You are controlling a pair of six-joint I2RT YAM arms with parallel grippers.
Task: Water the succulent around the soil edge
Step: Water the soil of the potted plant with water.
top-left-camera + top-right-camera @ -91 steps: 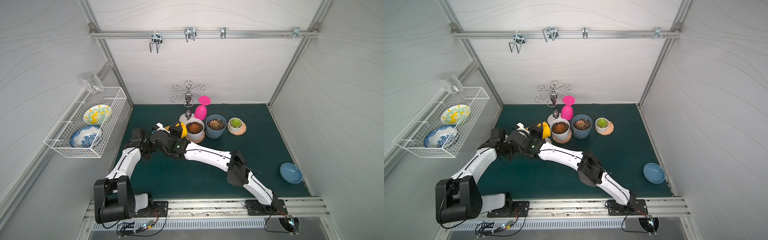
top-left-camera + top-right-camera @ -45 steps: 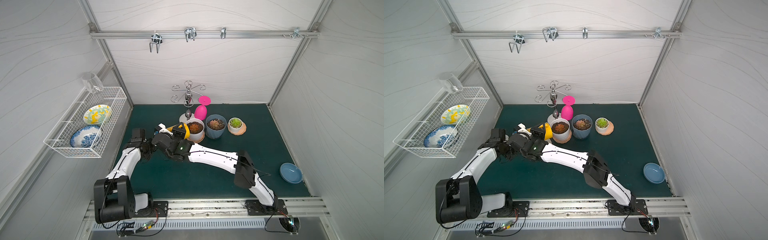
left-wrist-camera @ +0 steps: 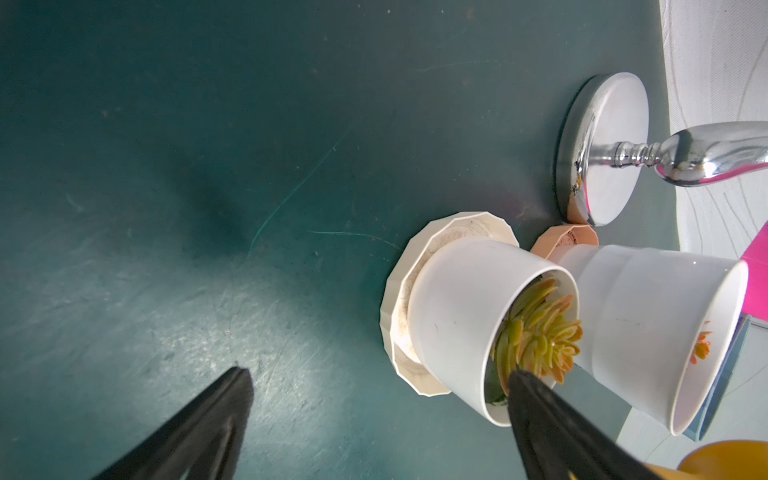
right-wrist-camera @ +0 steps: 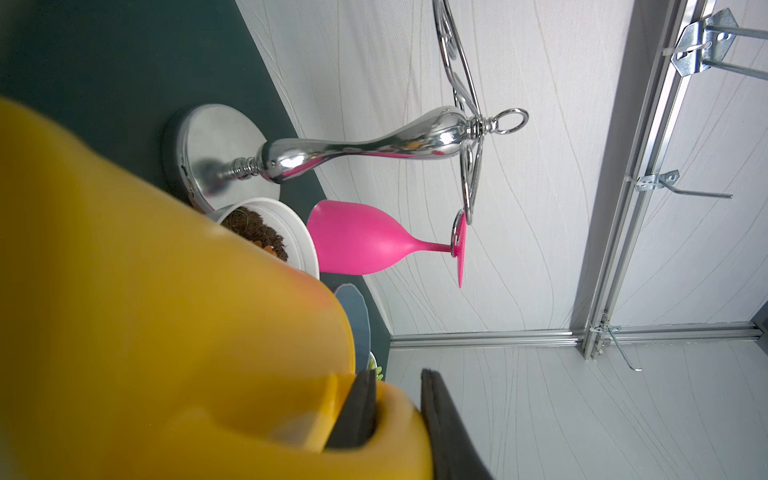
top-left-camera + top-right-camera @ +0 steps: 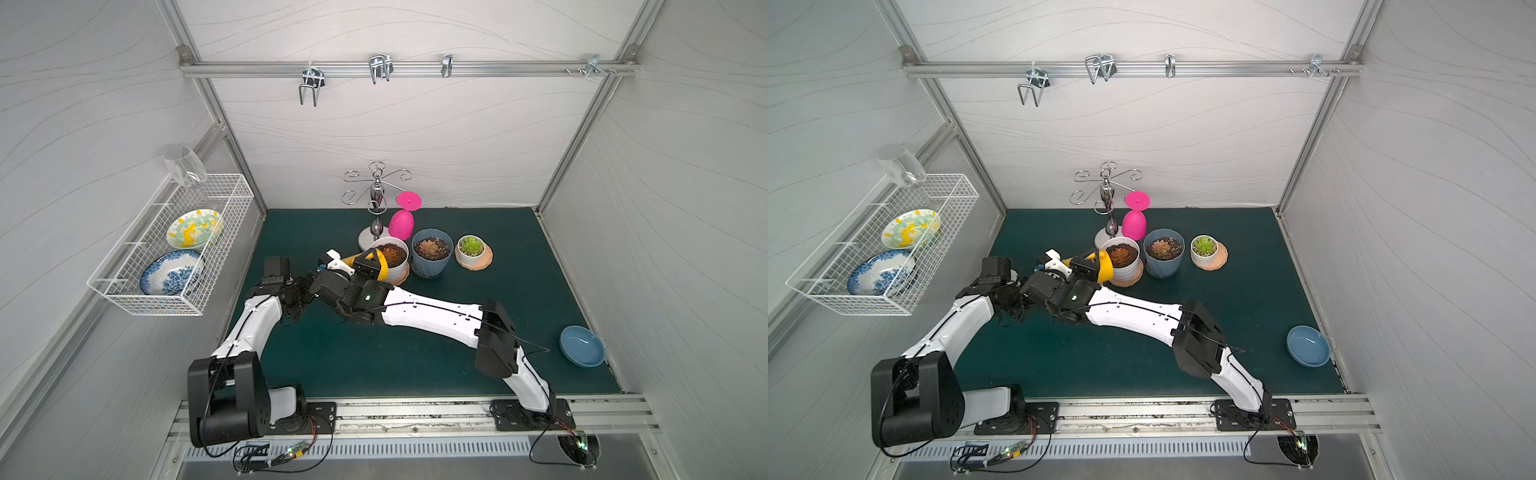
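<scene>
My right gripper (image 4: 395,395) is shut on the handle of a yellow watering can (image 5: 384,269), which hangs against the left rim of a white pot (image 5: 399,270) holding a reddish succulent (image 5: 388,252). The same can (image 5: 1106,268) and succulent (image 5: 1121,254) show in both top views. The can (image 4: 166,311) fills much of the right wrist view. My left gripper (image 3: 380,382) stands open low over the mat, partly under the right arm. Beside one of its fingers (image 3: 536,399) is another white pot (image 3: 457,307) with a yellow-orange succulent (image 3: 540,332), hidden in both top views.
Right of the white pot stand a blue pot (image 5: 432,266) and a small white pot with a green succulent (image 5: 471,246). Behind them are a chrome stand (image 5: 376,199) and an upturned pink glass (image 5: 402,222). A blue bowl (image 5: 582,345) sits far right. A wire basket (image 5: 137,291) hangs on the left wall.
The right arm has shifted a little to the right, carrying the yellow can closer to the white pot. The left arm has not moved.
</scene>
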